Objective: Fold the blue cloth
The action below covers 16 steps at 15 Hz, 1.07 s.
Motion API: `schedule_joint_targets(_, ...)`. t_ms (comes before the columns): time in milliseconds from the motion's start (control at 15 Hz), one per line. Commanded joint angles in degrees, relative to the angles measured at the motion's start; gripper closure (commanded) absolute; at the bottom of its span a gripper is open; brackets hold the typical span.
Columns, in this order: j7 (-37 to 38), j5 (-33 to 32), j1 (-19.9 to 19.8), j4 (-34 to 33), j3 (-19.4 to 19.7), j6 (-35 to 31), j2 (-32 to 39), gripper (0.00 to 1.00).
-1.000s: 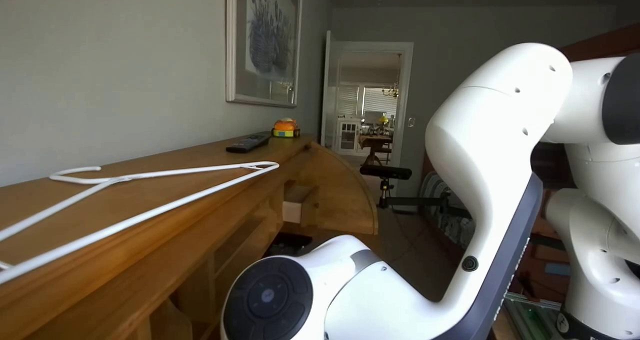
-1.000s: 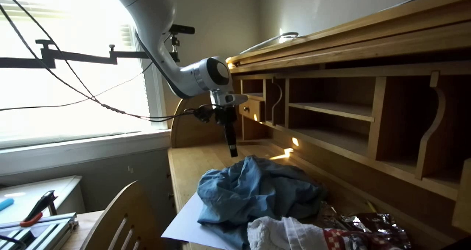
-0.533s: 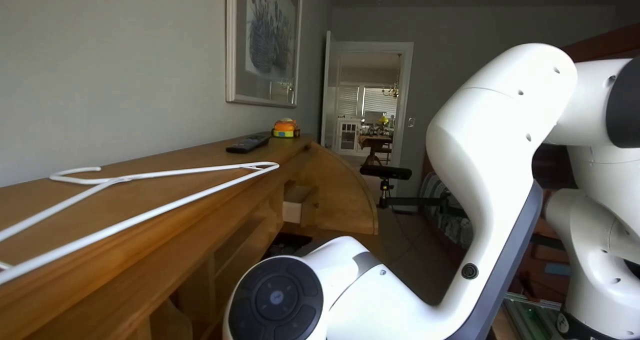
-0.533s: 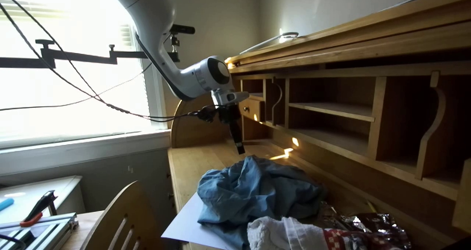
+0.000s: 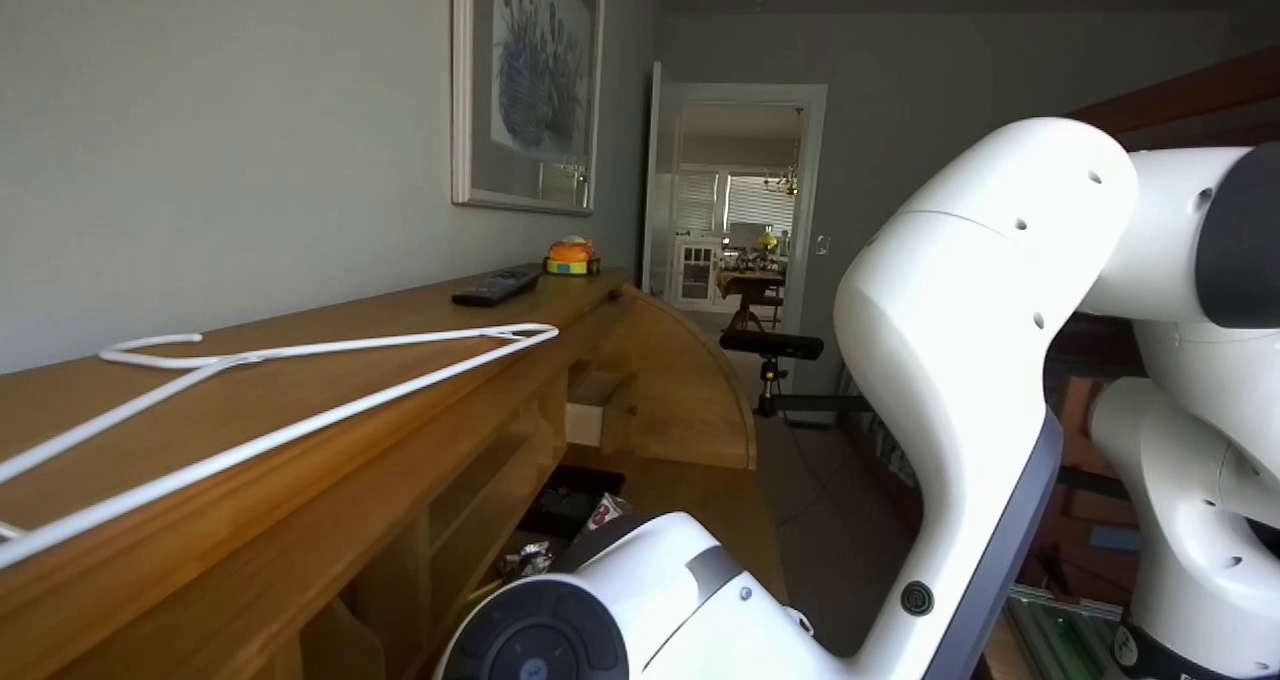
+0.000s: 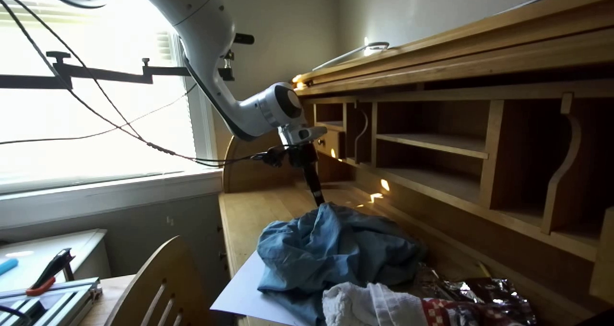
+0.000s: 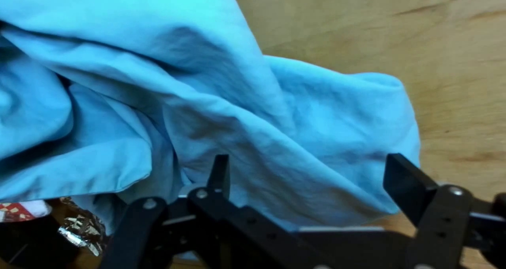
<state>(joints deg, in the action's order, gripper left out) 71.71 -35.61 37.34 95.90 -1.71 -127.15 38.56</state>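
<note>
Blue cloth (image 6: 338, 254) lies bunched, unmoved. I have moved the fingers (image 7: 409, 190), spread, toward its edge: likely preparation for a folding grasp.

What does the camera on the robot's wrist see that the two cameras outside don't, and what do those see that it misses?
Only the wrist view shows the gap in the open gripper and the rounded end of the blue cloth on the wooden desktop.
Only the exterior views, between them, show the white arm, hanger, remote and chair.
Both kinds show the gripper, blue cloth, wooden desktop, crinkled foil and red-and-white cloth.
</note>
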Motion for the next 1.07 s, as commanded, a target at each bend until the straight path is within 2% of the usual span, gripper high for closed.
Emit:
schedule_joint_targets(0,2.0,-1.9,1.4,-3.9,1.0,-1.0,3.2,0.0)
schedule_joint_targets(467,0.7,-0.8,2.0,-7.7,1.3,-1.1,6.8,0.0)
schedule_joint_targets(533,0.6,-0.7,2.1,-8.1,1.4,-1.1,7.4,0.1)
schedule_joint_targets(600,0.4,-0.5,2.1,-8.3,1.3,-1.0,7.7,0.28)
schedule_joint_targets(1000,-0.2,0.1,2.1,-9.3,1.6,-0.3,8.8,0.69)
